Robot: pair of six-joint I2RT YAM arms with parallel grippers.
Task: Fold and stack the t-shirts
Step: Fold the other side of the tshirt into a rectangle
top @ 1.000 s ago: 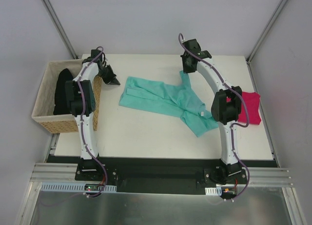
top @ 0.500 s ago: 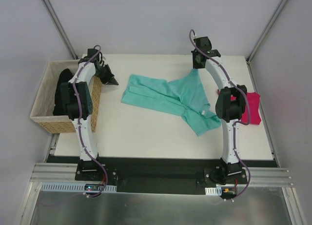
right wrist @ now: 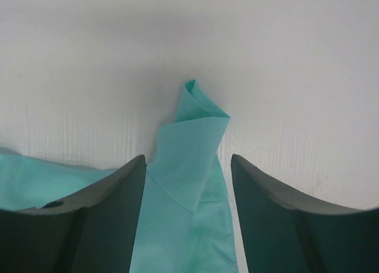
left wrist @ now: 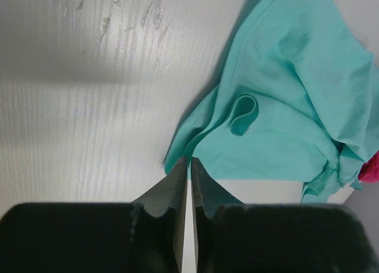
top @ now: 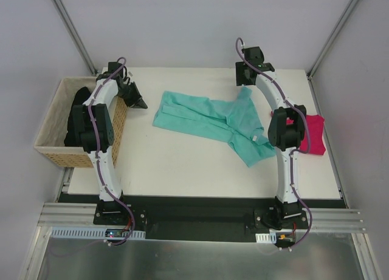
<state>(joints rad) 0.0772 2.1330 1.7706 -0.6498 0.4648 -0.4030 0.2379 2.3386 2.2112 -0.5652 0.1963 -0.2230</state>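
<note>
1. In the top view, the black cloth (top: 78, 101) in the basket (top: 53, 151) at the left edge is mostly covered by the left arm (top: 97, 125) and the basket's near wall. How many shirts lie there cannot be told.
2. The magenta t-shirt (top: 315, 137), at the right edge of the table (top: 182, 164), is partly hidden behind the right arm (top: 285, 131). The left wrist view shows only a sliver of it at its right border.
3. The teal t-shirt (top: 203, 119) lies rumpled across the middle of the table, running from upper left to lower right. Both wrist views cut it off at their edges.
4. The right gripper (top: 245, 81) sits at upper centre, its fingers too small to read from above. In its own wrist view the jaws are spread, with a folded corner of the teal t-shirt lying between them. Whether the corner touches either finger is unclear.
5. The left gripper (top: 137, 100) hangs just right of the basket. Its fingers (left wrist: 172, 190) are pressed together with only a hairline slit and nothing in them. The teal t-shirt's edge lies just beyond their tips.
6. A second ago the right gripper was lower and further left, clamped on that corner. Since then it has carried the corner toward the upper right and let go, and the cloth now lies wider. The left arm's elbow has swung further left over the basket, while its gripper has barely moved.
</note>
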